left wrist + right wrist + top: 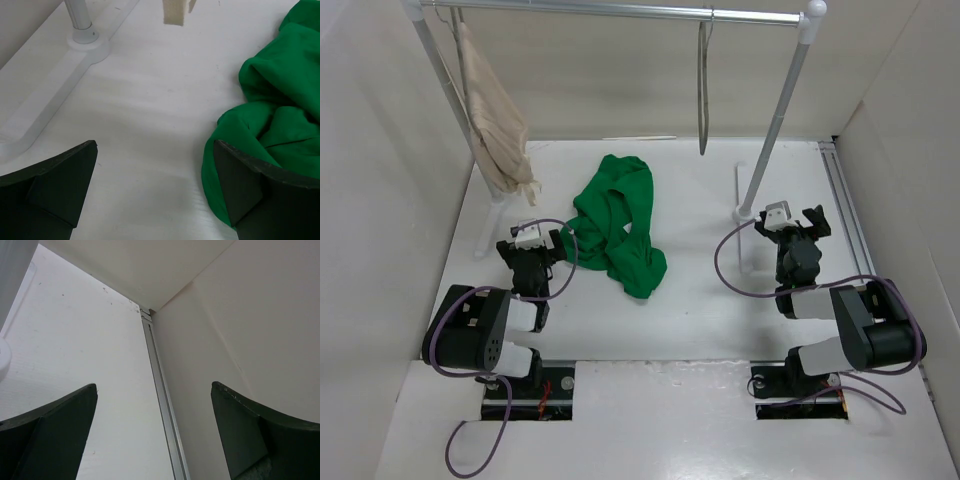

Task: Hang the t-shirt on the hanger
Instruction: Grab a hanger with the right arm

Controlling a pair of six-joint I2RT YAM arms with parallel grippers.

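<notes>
My crumpled bright green cloth t-shirt point(617, 225) lies on the bench point(700, 320) beside the left hand point(533, 243); it and the right hand point(790, 222) gape wide, empty. The thin greyish-brown hanger point(703, 90) hangs edge-on from the white rail point(620, 10), with a beige cloth garment point(495, 120) to its left.

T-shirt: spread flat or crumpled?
Crumpled: the t-shirt lies bunched in folds on the table, off the hanger.

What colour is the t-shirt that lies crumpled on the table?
Plain bright green; the t-shirt shows best in the top external view.
</notes>
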